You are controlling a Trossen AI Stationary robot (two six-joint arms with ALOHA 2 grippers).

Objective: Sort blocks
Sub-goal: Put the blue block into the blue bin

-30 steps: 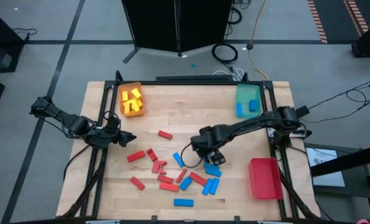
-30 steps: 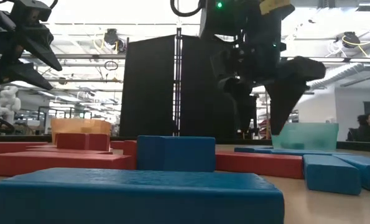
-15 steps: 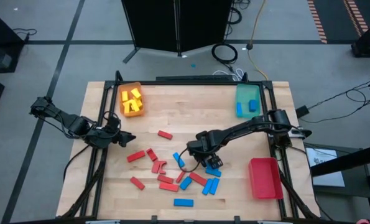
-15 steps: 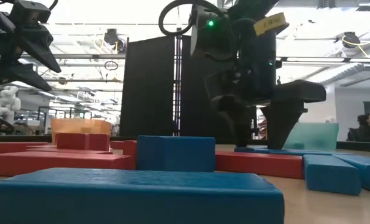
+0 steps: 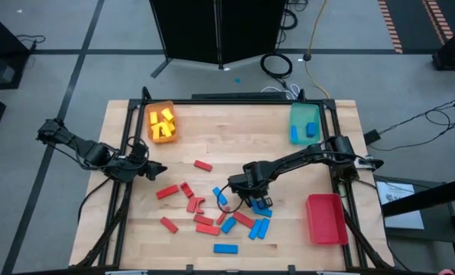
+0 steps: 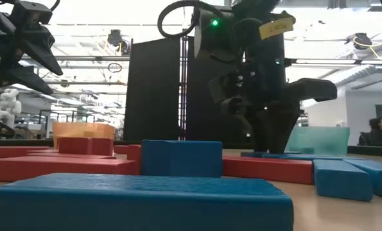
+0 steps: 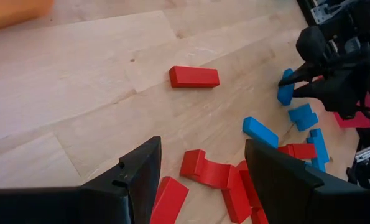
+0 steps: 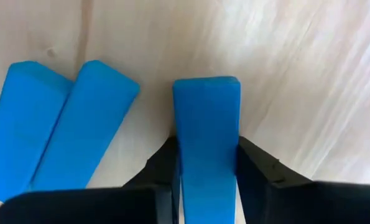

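Pale wood-grain bench [image 5: 235,134] inside a black frame [image 5: 235,100]. Orange tray [image 5: 161,122] at the far left, filled with yellow blocks [image 5: 163,121]. Teal tray [image 5: 305,122] at the far right, carrying blue blocks [image 5: 303,131]. Red tray [image 5: 326,218] at the near right. Scattered red blocks [image 5: 192,205] and blue blocks [image 5: 242,227] across the middle. Solid blue block [image 8: 206,146] between the black fingers [image 8: 256,171] of the right end effector [image 8: 204,168]. Dark arms, grey floor [image 5: 59,69].

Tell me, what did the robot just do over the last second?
The right gripper came down toward the table's middle and closed on a blue block in the scattered pile. The left gripper stayed open, hovering at the table's left side. The other blocks and the trays did not move.
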